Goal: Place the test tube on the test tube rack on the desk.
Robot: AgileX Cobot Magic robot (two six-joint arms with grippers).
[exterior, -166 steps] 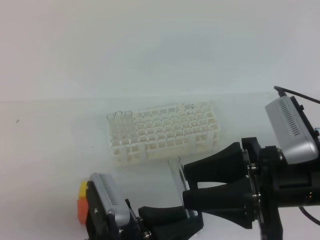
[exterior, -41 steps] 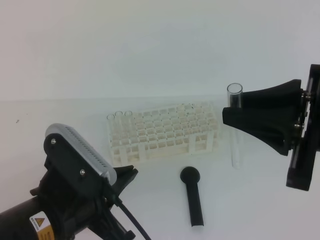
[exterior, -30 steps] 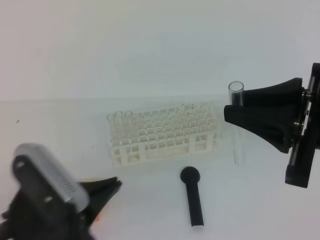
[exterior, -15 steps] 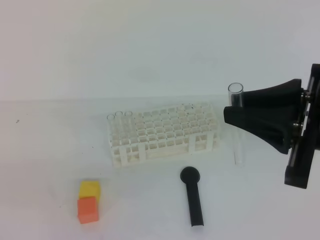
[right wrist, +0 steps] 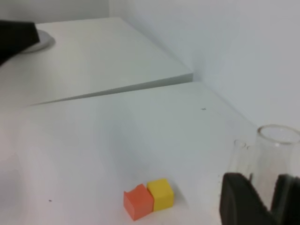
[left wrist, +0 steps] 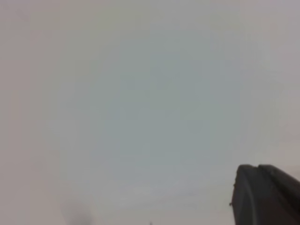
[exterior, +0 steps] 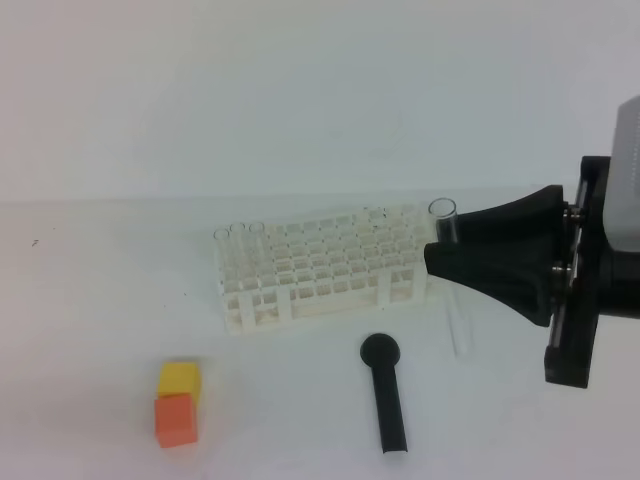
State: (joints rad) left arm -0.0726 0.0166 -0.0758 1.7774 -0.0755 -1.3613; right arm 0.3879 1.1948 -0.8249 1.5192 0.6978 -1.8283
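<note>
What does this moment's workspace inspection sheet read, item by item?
Surface: white desk, bare where visible.
Job's things: test tube upright, held off the right end of the white rack; not yet in a hole. A few tubes stand at the rack's far left corner.
Clutter: black round-headed tool lying in front of the rack; yellow block touching orange block.
Grippers: right gripper jaws closed on the tube; left gripper shut, empty.
Cables: nothing seen.
Surroundings: plain white wall.
</note>
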